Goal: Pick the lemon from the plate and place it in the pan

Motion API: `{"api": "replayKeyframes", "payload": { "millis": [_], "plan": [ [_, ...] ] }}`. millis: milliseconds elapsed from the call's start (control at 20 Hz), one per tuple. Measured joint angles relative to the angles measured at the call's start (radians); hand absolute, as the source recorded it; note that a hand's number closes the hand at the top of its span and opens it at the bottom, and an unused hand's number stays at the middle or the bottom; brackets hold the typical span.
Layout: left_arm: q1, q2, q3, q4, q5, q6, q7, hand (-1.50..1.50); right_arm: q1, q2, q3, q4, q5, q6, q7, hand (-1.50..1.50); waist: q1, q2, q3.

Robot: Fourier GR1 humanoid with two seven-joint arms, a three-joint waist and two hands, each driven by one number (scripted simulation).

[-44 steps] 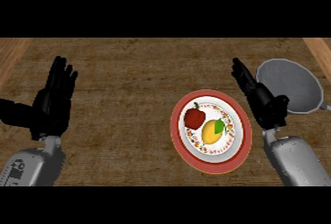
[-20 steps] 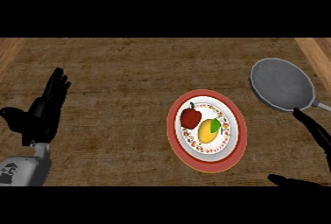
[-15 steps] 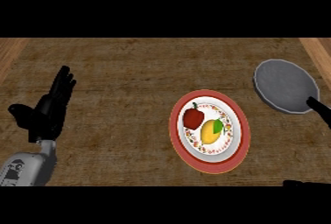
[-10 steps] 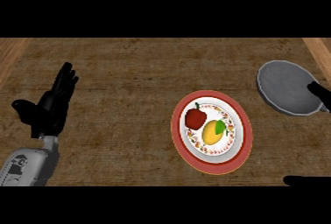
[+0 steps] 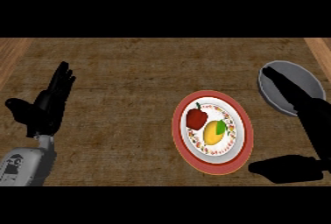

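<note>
Head view, lemon point(image 5: 213, 133) on plate point(image 5: 241, 131), right hand's point(image 5: 304, 109) open fingers point(image 5: 282, 83) well apart

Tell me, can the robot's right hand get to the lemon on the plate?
Probably yes. The right hand is open beside the plate, and nothing lies between it and the lemon; the red pepper sits on the lemon's far side.

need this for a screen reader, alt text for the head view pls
A yellow lemon and a red pepper sit on a red-rimmed plate on a wooden counter. The right hand reaches over a grey pan; the left hand rests open at left.
</note>
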Motion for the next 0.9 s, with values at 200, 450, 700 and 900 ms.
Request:
{"api": "replayKeyframes", "payload": {
  "millis": [200, 450, 700, 900],
  "plan": [
    [0.008, -0.012, 0.009, -0.008, -0.012, -0.007, 0.004, 0.00, -0.026, 0.088, 0.081, 0.012, 0.076, 0.013, 0.055, -1.50, -0.003, -0.001, 0.000],
    [0.010, -0.033, 0.013, -0.001, -0.035, -0.009, -0.009, 0.00, -0.040, 0.154, 0.103, 0.071, 0.126, 0.034, 0.091, -1.50, -0.006, -0.001, 0.001],
    [0.009, -0.033, 0.037, -0.013, -0.043, -0.022, 0.007, 0.00, -0.011, 0.190, 0.093, 0.114, 0.196, 0.042, 0.084, -1.50, -0.008, -0.002, 0.001],
    [0.010, -0.044, 0.044, -0.012, -0.051, -0.030, 0.009, 0.00, 0.011, 0.214, 0.089, 0.158, 0.226, 0.057, 0.076, -1.50, -0.008, -0.002, 0.001]
  ]
}}
